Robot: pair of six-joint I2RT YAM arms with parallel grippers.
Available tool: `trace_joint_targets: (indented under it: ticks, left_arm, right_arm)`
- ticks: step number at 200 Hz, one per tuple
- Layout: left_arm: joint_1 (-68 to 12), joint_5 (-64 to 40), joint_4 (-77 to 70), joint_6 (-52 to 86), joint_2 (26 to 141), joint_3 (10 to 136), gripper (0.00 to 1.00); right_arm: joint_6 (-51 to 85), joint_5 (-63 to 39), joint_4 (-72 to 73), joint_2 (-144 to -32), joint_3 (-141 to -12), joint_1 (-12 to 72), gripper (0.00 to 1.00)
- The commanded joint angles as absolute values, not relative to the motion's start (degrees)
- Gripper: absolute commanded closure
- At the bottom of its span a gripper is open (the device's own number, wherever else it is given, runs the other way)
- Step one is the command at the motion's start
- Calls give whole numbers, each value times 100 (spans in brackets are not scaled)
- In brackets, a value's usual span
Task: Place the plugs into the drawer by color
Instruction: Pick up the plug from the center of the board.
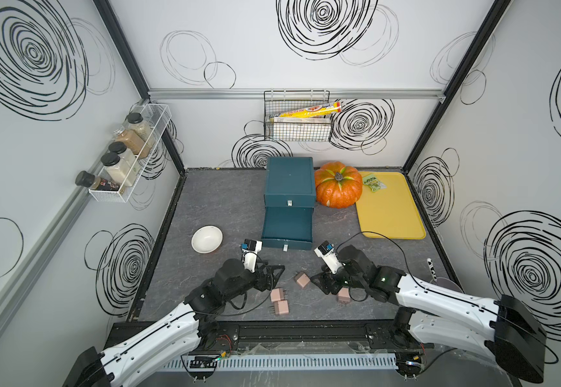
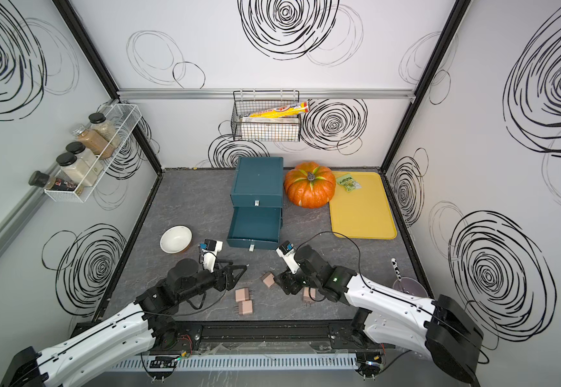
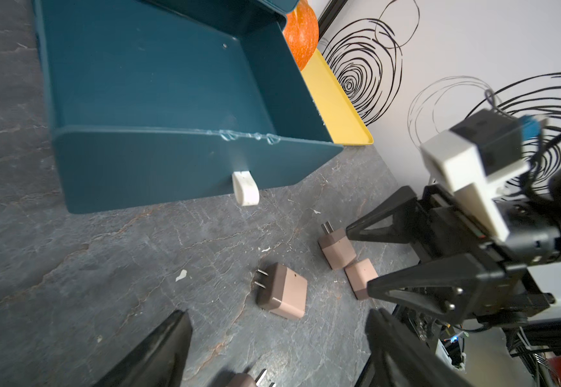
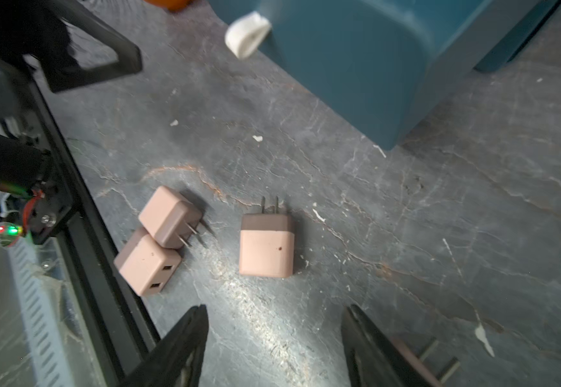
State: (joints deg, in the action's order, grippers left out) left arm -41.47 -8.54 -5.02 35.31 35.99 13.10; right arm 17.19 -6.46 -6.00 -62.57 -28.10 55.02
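The dark teal drawer (image 1: 289,181) stands at the back middle, its lowest tray (image 3: 172,160) pulled out and bare inside. Several pale pink plugs lie on the table in front of it: one (image 1: 302,279) between the two grippers, two side by side (image 1: 276,295) near the front rail, and one (image 1: 343,296) under the right arm. No teal plug shows. My left gripper (image 3: 277,321) is open and holds nothing, with a pink plug (image 3: 282,291) just beyond its tips. My right gripper (image 4: 274,311) is open over bare table, facing a plug (image 4: 265,244).
An orange pumpkin (image 1: 338,186) and a yellow tray (image 1: 389,214) sit right of the drawer. A white bowl (image 1: 206,238) lies to the left. A black wire basket (image 1: 297,120) hangs on the back wall, a spice rack (image 1: 128,157) on the left wall.
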Motion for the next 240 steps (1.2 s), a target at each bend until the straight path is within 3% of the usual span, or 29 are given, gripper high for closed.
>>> trace_joint_targets:
  ticks: [1, 39, 125, 138, 158, 179, 213, 240]
  left_arm:
    - [-4086, -1073, -815, 3363, 3521, 1235, 11]
    - [-4080, -809, -468, 3356, 3146, 1215, 11]
    - [-4077, -458, -90, 3404, 2881, 1235, 11]
    - [-4083, -489, -100, 3394, 2900, 1247, 11]
    - [-4080, -503, -74, 3410, 2843, 1249, 11]
    - [-4071, -387, -3, 3499, 2648, 1239, 11]
    - [-3995, 225, 364, 3890, 2159, 1239, 14]
    - [-3805, 253, 426, 4106, 1588, 1056, 18]
  right_arm:
    - [1631, -306, -276, -6870, -3020, 5797, 30]
    - [1410, -214, -292, -7981, -3616, 5941, 29]
    - [1427, -4, -275, -8820, -3831, 6053, 31]
    - [1475, 166, -316, -8874, -3858, 6083, 36]
    - [1515, 87, -283, -8895, -3885, 6090, 55]
    - [1639, -305, -446, -8641, -3995, 6088, 66]
    - [1930, -812, -779, -7663, -4589, 6086, 70]
    - [1847, -794, -1509, -7792, -5706, 5951, 70]
